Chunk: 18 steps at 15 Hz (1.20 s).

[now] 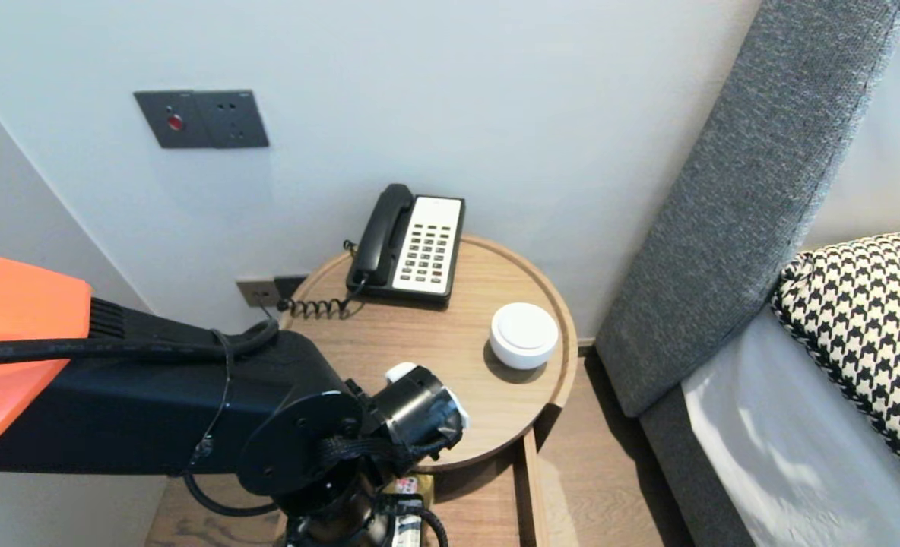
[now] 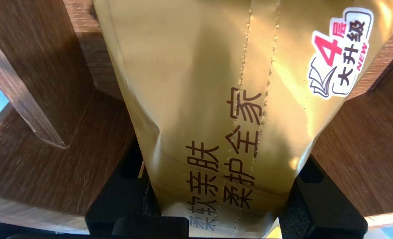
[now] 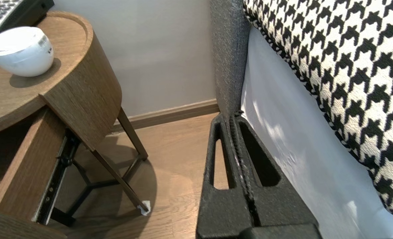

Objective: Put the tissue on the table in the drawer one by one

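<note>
A gold plastic tissue pack point(image 2: 216, 99) with dark printed characters and a white sticker fills the left wrist view. My left gripper point(image 2: 216, 202) is shut on its near end, one black finger point(image 2: 117, 199) pressing each side. Dark wooden drawer boards point(image 2: 43, 159) lie close behind and around the pack. In the head view my left arm point(image 1: 191, 410) reaches down in front of the round side table point(image 1: 549, 304), and only a sliver of the pack point(image 1: 408, 486) shows under the wrist. My right gripper point(image 3: 234, 119) is shut and empty, parked low beside the bed.
On the table stand a black-and-white desk phone point(image 1: 412, 243) and a white lidded round container point(image 1: 524, 334). The table's drawer point(image 3: 27, 166) is pulled out. A grey headboard point(image 1: 746, 190), white mattress point(image 1: 784, 456) and houndstooth pillow point(image 1: 868, 319) are at the right.
</note>
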{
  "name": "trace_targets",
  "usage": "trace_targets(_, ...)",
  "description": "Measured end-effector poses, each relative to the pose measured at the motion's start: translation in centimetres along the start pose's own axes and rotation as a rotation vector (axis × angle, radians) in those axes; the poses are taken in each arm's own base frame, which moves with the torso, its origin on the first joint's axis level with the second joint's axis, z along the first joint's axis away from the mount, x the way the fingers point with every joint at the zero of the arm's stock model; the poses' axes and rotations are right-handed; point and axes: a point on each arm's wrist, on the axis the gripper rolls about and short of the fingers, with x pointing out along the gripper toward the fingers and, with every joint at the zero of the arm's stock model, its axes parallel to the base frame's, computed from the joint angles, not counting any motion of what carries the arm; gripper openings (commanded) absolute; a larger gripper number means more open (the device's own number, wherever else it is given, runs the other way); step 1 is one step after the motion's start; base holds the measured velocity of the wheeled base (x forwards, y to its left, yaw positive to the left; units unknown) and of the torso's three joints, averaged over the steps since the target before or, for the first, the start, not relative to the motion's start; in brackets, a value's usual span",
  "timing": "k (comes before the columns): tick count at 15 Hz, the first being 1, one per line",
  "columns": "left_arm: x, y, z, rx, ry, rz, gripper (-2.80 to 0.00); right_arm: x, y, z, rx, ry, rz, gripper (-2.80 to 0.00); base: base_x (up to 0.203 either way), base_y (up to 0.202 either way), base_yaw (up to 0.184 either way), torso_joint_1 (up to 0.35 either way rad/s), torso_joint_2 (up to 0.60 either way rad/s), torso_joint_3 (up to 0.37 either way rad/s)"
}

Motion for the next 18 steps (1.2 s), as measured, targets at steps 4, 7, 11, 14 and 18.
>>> trace_targets(4,0.3,0.5,-0.4,0.001,-0.005,-0.004,-2.8,0.0,0.0,0.0,0.0,0.0,0.0,-2.8,0.0,0.0,0.0,0.0,0.0,0.0)
trace_targets(7,0.7,1.0,-0.3,-0.014,-0.009,-0.004,-2.8,0.0,0.0,0.0,0.0,0.0,0.0,-2.8,0.0,0.0,0.0,0.0,0.0,0.0)
trace_targets(11,1.1,2.0,0.6,-0.024,-0.023,-0.007,-2.8,0.0,0.0,0.0,0.0,0.0,0.0,-2.8,0.0,0.0,0.0,0.0,0.0,0.0)
trace_targets(14,1.4,2.3,0.8,-0.03,-0.026,-0.008,-2.8,0.0,0.0,0.0,0.0,0.0,0.0,-2.8,0.0,0.0,0.0,0.0,0.0,0.0)
trace_targets(18,1.6,2.4,0.9,-0.035,-0.025,-0.001,0.0,0.0,0.0,0.0,0.0,0.0,0.0,-2.8,0.0,0.0,0.0,0.0,0.0,0.0)
